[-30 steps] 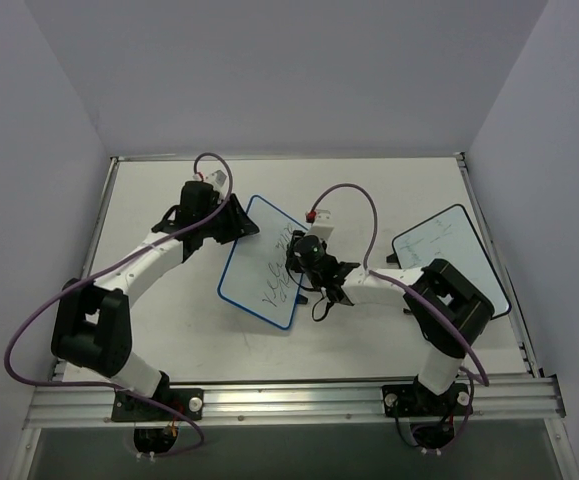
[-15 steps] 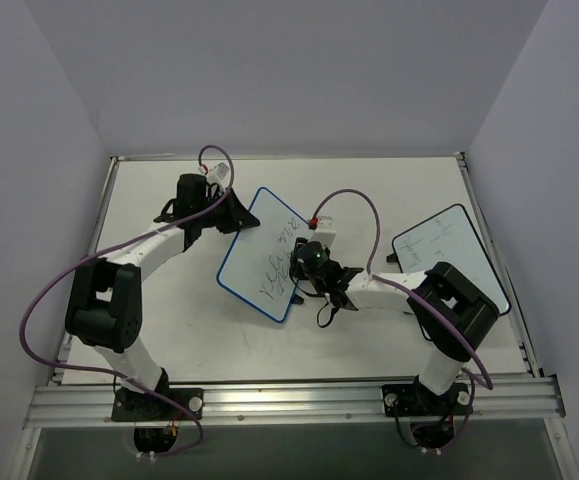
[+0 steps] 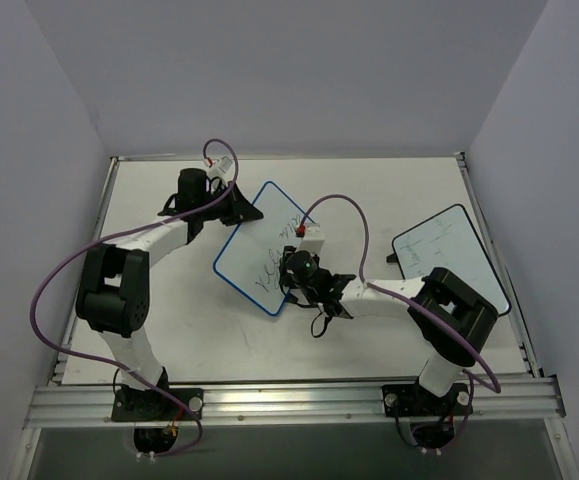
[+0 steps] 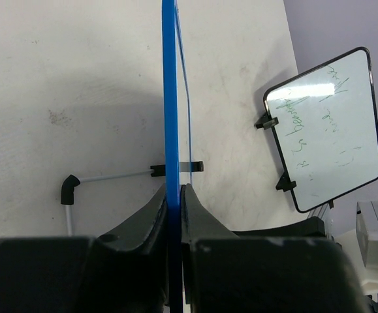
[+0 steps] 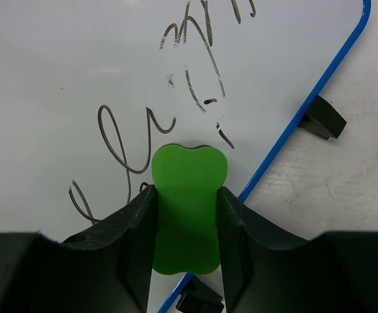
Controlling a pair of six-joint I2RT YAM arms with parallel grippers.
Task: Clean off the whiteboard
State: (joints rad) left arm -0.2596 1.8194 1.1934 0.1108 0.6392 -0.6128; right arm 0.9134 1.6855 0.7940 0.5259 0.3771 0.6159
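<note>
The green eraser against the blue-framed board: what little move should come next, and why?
Probably sweep the green eraser onward across the whiteboard: dark handwriting lies just beyond it, and the left fingers clamp the board's edge steady.
</note>
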